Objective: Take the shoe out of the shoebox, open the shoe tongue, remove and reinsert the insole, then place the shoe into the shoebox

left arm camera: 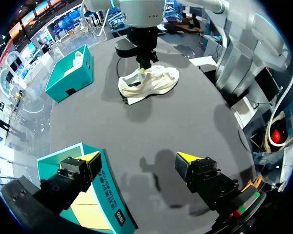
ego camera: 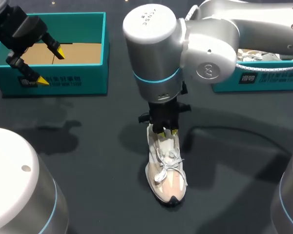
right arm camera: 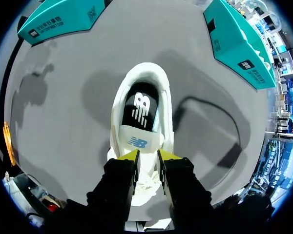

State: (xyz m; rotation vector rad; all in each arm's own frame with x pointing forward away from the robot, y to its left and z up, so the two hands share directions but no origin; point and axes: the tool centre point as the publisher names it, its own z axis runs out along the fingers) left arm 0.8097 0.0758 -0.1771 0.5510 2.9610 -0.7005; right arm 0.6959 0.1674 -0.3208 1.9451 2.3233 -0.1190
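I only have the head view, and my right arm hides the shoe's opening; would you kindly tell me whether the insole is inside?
Observer: Yes, the right wrist view shows a dark insole lying inside the shoe.
Operator: Thank you; and where does that arm meet it?
Observer: The right pincer sits at the upper edge of the tongue.
Operator: Is the shoe lifted?
Observer: No; the left wrist view shows it resting on the table.

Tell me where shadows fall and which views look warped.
Head view: undistorted; the right arm throws a soft shadow on the table beside the shoe. Left wrist view: fisheye curves the table edge; the left pincer casts its shadow just ahead. Right wrist view: fisheye too, dark arm shadow beside the shoe.
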